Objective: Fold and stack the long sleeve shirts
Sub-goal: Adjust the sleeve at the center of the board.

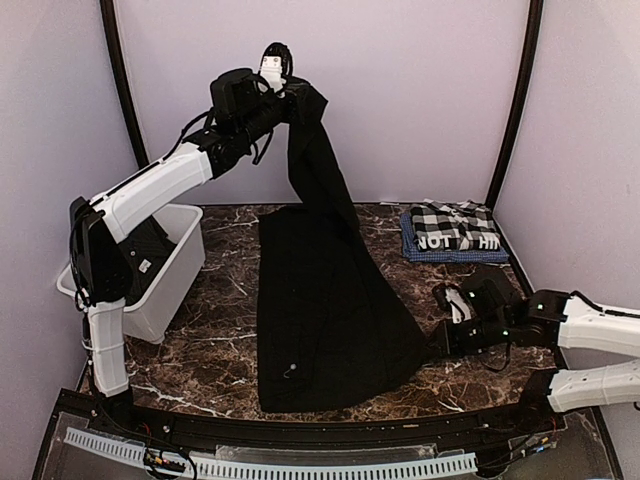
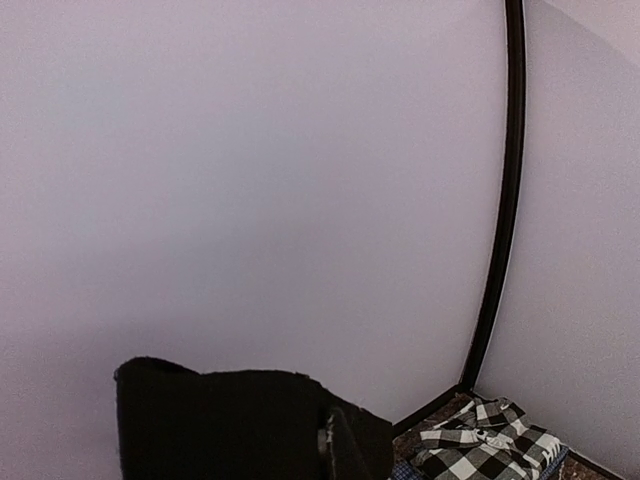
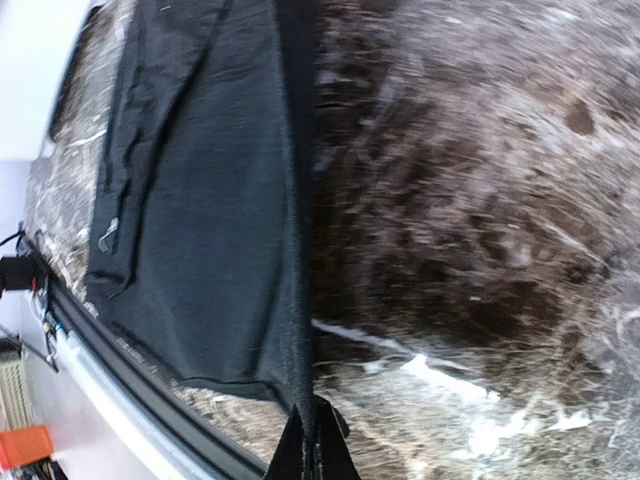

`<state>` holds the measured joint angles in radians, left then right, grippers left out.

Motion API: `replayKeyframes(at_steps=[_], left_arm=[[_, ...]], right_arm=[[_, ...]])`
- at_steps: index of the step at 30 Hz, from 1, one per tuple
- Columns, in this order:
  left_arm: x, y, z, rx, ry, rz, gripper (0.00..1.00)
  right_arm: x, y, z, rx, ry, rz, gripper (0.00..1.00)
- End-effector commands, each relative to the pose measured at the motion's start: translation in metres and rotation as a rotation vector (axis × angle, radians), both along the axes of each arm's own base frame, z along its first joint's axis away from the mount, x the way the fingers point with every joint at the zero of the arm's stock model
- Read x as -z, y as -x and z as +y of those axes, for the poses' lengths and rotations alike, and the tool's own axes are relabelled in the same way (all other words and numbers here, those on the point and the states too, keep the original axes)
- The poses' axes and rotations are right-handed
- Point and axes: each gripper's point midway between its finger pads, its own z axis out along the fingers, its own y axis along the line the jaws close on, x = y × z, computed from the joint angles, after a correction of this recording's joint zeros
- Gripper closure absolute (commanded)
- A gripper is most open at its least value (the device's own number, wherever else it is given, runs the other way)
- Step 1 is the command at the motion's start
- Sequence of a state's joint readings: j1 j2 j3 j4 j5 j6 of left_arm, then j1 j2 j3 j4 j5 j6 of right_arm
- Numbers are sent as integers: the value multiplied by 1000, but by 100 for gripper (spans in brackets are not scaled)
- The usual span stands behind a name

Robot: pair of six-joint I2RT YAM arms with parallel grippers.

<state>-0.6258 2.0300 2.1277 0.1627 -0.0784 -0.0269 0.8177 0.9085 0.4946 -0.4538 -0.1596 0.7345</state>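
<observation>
A black long sleeve shirt (image 1: 325, 300) lies spread on the marble table, one end lifted high. My left gripper (image 1: 300, 100) is shut on that raised end near the back wall; the cloth (image 2: 230, 425) fills the bottom of the left wrist view. My right gripper (image 1: 440, 338) is shut on the shirt's right hem (image 3: 300, 330), low over the table at the front right. A folded black-and-white checked shirt (image 1: 455, 232) with a blue edge and "NOT" lettering lies at the back right; it also shows in the left wrist view (image 2: 490, 445).
A white plastic bin (image 1: 165, 275) stands at the left, under the left arm. The table's front edge rail (image 1: 300, 430) runs just below the black shirt. Dark tent poles (image 1: 515, 100) rise at the back corners.
</observation>
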Motion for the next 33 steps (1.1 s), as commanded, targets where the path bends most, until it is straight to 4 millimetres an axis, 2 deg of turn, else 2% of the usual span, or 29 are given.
replayKeyframes(at_steps=[1, 6, 9, 12, 18, 21, 24, 27, 28, 29, 30, 33], left_arm=[[-61, 25, 8, 67, 12, -197, 100], [-65, 49, -6, 201, -17, -263, 100], [-60, 60, -2, 211, -36, -287, 100], [-60, 65, 10, 163, -40, -326, 100], [-34, 77, 17, 165, -79, -284, 100], [9, 96, 2, 329, -110, -167, 100], [67, 118, -15, 513, -142, 33, 100], [131, 153, -26, 702, -140, 280, 100], [162, 167, -27, 732, -136, 380, 100], [178, 180, -29, 770, -139, 436, 100], [204, 198, -32, 798, -152, 515, 100], [266, 242, -35, 846, -243, 720, 98]], right_arm=[[-13, 8, 20, -89, -26, -16, 100], [-14, 15, 35, -147, -23, -13, 100], [-13, 19, 41, -174, -6, -10, 100], [-11, 18, 43, -177, 28, -11, 100], [-30, 10, 56, -184, -8, -44, 100], [-23, 5, 58, -181, 24, -40, 100], [-16, -4, 57, -140, 62, -47, 100], [-15, -14, 60, -112, 80, -65, 100], [-15, -17, 62, -107, 83, -68, 100], [-14, -19, 65, -109, 86, -69, 100], [-13, -21, 68, -112, 86, -70, 100], [-5, -23, 74, -134, 109, -61, 100]])
